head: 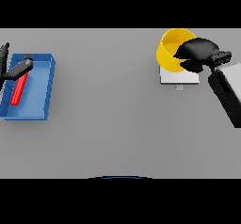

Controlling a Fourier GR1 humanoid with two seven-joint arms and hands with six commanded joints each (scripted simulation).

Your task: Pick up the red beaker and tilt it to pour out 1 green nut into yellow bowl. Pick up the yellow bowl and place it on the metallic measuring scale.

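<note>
The yellow bowl (168,54) is at the far right, tilted with its opening facing the view, right over the back of the metallic scale (178,78). My right hand (197,52) is curled round the bowl's right rim. The red beaker (18,91) lies on its side in a blue bin (40,92) at the far left. My left hand (20,69) hovers over the bin's back left corner with straight, spread fingers, one fingertip close to the beaker's upper end. No green nut shows; the bowl's inside is partly hidden by my hand.
My right forearm (226,93) runs in from the right edge next to the scale. A wide stretch of grey table (108,105) lies between the bin and the scale.
</note>
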